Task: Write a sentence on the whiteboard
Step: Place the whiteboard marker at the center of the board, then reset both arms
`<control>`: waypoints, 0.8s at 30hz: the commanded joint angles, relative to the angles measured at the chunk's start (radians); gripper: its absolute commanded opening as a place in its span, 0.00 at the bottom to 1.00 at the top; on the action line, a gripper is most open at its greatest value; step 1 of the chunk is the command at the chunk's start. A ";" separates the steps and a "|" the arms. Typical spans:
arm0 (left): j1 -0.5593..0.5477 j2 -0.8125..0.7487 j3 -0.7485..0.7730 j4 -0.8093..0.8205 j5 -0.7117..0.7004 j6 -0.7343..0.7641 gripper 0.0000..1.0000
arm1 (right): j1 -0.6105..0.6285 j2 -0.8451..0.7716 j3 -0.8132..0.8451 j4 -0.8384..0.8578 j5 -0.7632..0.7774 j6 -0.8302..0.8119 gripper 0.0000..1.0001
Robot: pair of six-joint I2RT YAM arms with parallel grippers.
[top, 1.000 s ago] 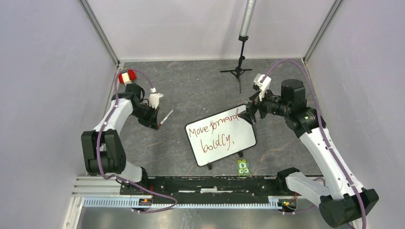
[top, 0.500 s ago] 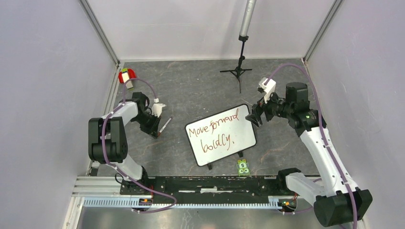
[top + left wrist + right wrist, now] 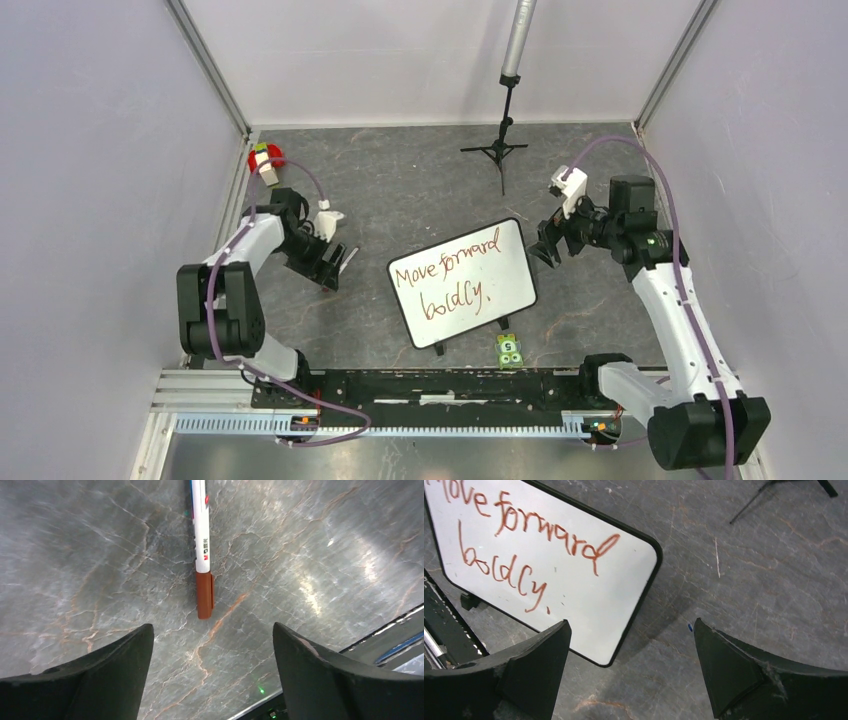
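Currently: whiteboard sits mid-desk. The sentence reads "Move forward boldly."

Marker: loose on the desk; barrel print starts "M", the rest illegible.

Left hand: fingers apart, empty, over the marker. Right hand: apart, empty, beside the board's corner.

Risks: a nudged marker may roll; a brush from the right hand may smear the ink.

Top camera overlooks all — right wrist closely shares whiteboard.

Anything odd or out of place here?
The marker lies loose on the table under the open left gripper, not stowed. The whiteboard sits skewed to the table edges, so the sentence slants. Nothing spilled or damaged.
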 commanded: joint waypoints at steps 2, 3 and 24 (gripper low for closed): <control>0.001 -0.089 0.201 -0.114 0.026 -0.001 1.00 | -0.108 0.059 0.085 -0.074 -0.045 -0.115 0.98; 0.003 -0.095 0.253 -0.137 0.022 -0.004 1.00 | -0.133 0.076 0.108 -0.088 -0.052 -0.132 0.98; 0.191 -0.192 0.274 0.129 -0.006 -0.363 1.00 | -0.623 0.407 0.177 -0.097 -0.181 -0.380 0.98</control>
